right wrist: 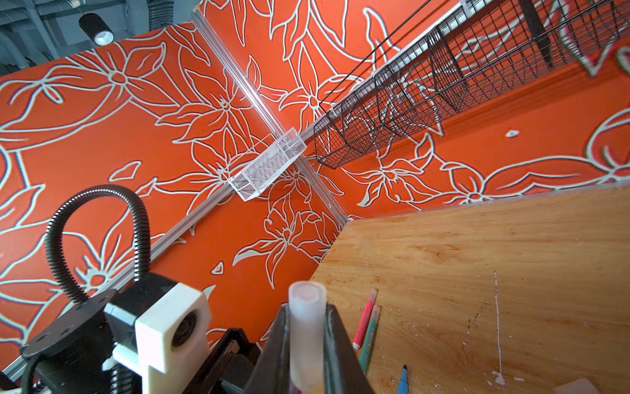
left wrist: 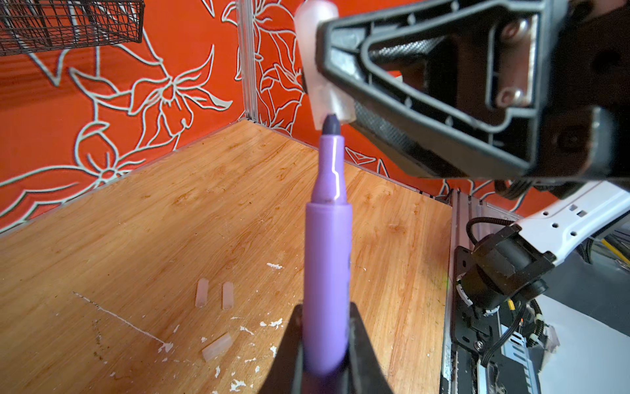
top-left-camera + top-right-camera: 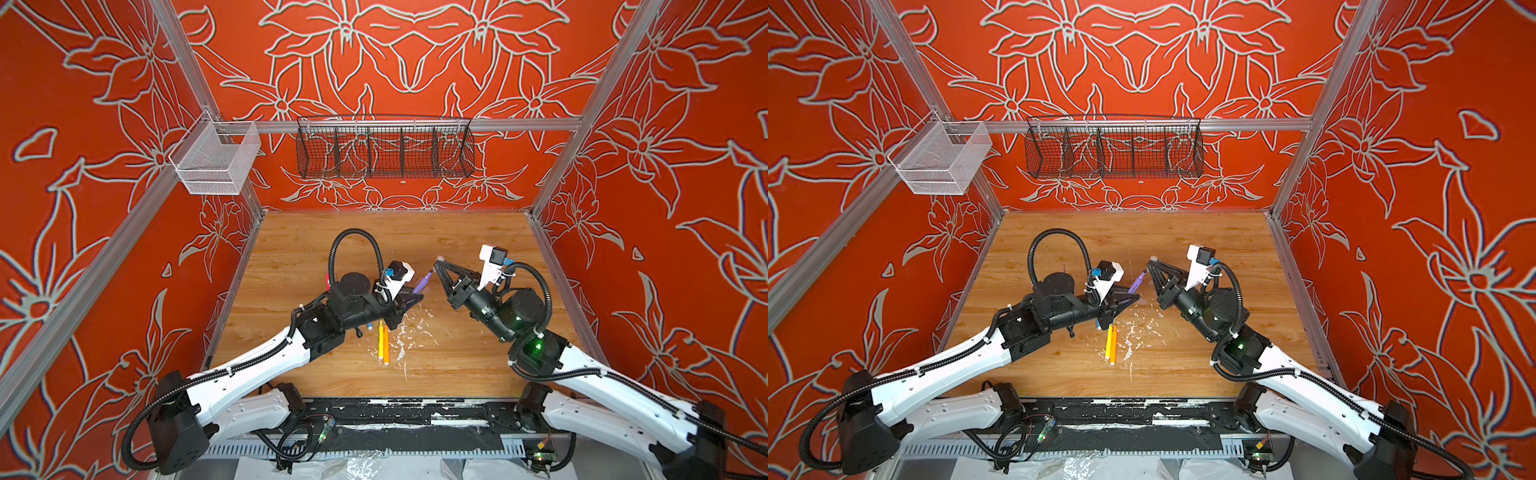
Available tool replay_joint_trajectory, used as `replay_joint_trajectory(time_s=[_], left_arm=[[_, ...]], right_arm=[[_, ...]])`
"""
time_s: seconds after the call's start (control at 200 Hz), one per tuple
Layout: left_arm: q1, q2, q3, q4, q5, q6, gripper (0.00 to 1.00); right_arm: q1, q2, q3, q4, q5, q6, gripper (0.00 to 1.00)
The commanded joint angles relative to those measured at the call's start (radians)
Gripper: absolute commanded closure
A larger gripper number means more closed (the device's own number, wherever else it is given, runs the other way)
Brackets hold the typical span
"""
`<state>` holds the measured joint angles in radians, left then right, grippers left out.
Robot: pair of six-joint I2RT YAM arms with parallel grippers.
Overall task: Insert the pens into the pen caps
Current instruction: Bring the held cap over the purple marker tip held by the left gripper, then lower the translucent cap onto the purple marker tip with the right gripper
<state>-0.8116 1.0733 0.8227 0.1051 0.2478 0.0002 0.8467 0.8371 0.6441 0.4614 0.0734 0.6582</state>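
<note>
Near the centre in both top views, the left gripper (image 3: pixel 409 298) is clamped tight on the purple pen (image 3: pixel 422 284), nib aimed up and to the right. Follow that line! Just past the nib is the pen cap (image 2: pixel 315 61), pinched by its sides between the jaws of the right gripper (image 3: pixel 439 264), a little right of centre.

The left wrist view tells it best. Pen axis and cap axis run nearly in line, with the cap leaning a touch off. The dark nib is right at the cap's open mouth, though I can't tell if it's inside or only touching.

So the push looks to run straight along the pen, with both arms equally near. Lower centre, the yellow pen (image 3: pixel 380 343) and orange pen (image 3: pixel 386 347) lie side by side on the table (image 3: pixel 311 249).
</note>
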Motion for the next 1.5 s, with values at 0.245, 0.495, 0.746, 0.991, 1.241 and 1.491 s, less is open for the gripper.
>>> replay_joint_trajectory(time_s=[0.245, 0.495, 0.746, 0.991, 1.241, 1.491], left_arm=[[-0.008, -0.019, -0.002, 0.028, 0.013, 0.007, 1.00], [-0.008, -0.021, -0.003, 0.028, 0.013, 0.007, 1.00], [-0.008, -0.023, -0.005, 0.028, 0.009, 0.006, 1.00], [-0.008, -0.030, -0.010, 0.037, -0.011, 0.003, 1.00], [-0.008, -0.027, -0.015, 0.050, -0.037, -0.015, 1.00], [-0.008, -0.039, -0.027, 0.068, -0.021, -0.025, 1.00]], right_arm=[[0.005, -0.013, 0.043, 0.051, -0.001, -0.008, 0.99], [0.005, -0.001, 0.052, 0.053, -0.011, -0.007, 0.99], [0.006, 0.033, 0.041, 0.076, -0.030, 0.025, 0.99], [0.005, 0.032, 0.007, 0.105, -0.045, 0.052, 0.99], [0.006, 0.043, -0.056, 0.207, -0.095, 0.112, 0.98], [0.008, 0.069, -0.066, 0.209, -0.090, 0.124, 0.99]])
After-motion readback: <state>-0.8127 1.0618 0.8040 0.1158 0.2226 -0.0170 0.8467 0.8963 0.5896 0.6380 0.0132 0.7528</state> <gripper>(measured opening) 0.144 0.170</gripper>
